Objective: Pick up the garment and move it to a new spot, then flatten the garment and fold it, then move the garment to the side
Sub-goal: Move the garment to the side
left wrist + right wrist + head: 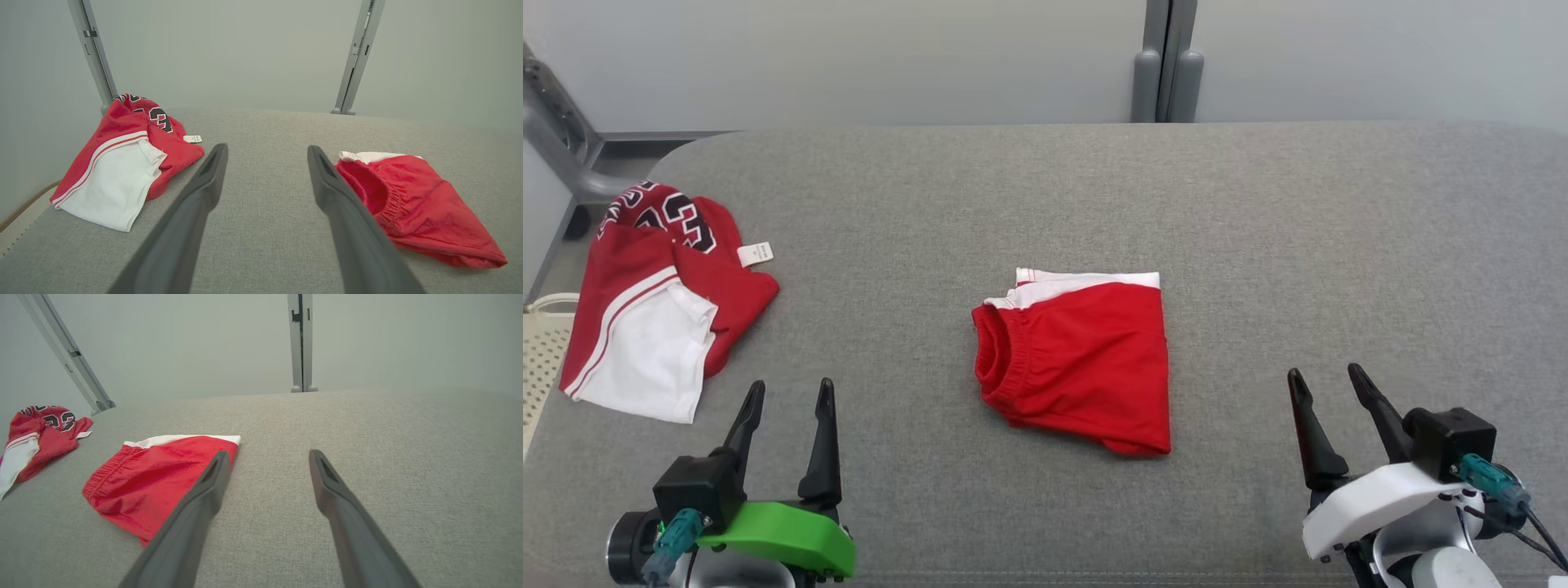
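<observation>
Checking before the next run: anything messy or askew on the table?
Yes: the jersey lies bunched at the left edge of the table, tag sticking out, not folded flat. The shorts in the middle are folded; nothing odd there.

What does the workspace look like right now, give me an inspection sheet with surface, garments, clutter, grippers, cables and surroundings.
Surface: grey fabric tabletop, flat.
Job's things: red shorts, folded, at the centre, touched by neither gripper.
Clutter: red and white jersey bunched at the left edge; cream perforated basket beside that edge.
Grippers: left gripper and right gripper open, empty, near the front edge.
Cables: teal plug at each wrist; dark cable off the right one.
Surroundings: pale wall and grey posts behind.
</observation>
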Motion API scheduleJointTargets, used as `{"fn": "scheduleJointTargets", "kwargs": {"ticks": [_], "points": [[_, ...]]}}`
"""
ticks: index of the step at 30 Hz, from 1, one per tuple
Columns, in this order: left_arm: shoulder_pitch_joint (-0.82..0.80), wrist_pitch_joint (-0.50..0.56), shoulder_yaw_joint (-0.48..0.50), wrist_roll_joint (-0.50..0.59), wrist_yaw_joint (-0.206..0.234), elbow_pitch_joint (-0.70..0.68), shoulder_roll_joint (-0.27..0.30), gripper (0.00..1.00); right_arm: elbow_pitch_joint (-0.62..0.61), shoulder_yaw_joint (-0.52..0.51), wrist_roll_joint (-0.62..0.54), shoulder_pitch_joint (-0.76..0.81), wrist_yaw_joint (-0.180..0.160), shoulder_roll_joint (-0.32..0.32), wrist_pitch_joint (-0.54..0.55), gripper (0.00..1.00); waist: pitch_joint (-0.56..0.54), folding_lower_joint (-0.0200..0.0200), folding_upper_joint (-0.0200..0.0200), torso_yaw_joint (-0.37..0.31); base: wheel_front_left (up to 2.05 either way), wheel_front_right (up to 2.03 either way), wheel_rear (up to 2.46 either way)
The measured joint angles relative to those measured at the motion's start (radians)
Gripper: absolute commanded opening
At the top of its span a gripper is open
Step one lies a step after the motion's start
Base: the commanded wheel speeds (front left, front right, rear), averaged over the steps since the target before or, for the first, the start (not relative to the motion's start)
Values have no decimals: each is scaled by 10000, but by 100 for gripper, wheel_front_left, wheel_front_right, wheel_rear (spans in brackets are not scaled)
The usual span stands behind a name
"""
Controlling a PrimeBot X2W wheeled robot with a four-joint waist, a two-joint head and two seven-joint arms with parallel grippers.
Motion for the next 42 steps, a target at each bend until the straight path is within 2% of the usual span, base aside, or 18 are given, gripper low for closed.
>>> {"fn": "scheduleJointTargets", "kwargs": {"ticks": [8,25,26,27,28,29,35,42], "points": [[-521,-117,-238,-46,-153,188,-284,100,1227,500,180,-682,4,-445,903,100,337,0,0,877,0,0,0],[-1789,-635,-771,-48,-811,1225,-1137,100,4334,1772,895,-3164,4,-1152,1175,100,1754,0,0,2573,0,0,0],[-1819,-665,-769,-50,-844,1273,-1168,100,4477,1812,936,-3254,4,-1166,1143,93,1811,0,0,2636,0,0,0],[-1860,-671,-763,-50,-857,1325,-1204,100,4591,1854,976,-3335,2,-1175,1127,45,1865,0,0,2690,0,0,0],[-1898,-688,-746,-52,-874,1371,-1221,100,4681,1918,1012,-3399,0,-1181,1057,13,1911,0,0,2733,0,0,0],[-1926,-721,-717,-59,-874,1400,-1227,100,4767,1971,1068,-3486,-2,-1195,1007,0,1955,0,0,2764,0,0,0],[-1980,-771,-531,-44,-842,1471,-1206,100,5045,2243,1252,-3712,0,-1175,642,0,2032,0,0,2605,0,0,0],[-2007,-805,-433,15,-825,1360,-1001,100,4961,2217,1304,-3542,12,-1101,274,0,2015,0,0,1851,0,0,0]]}}
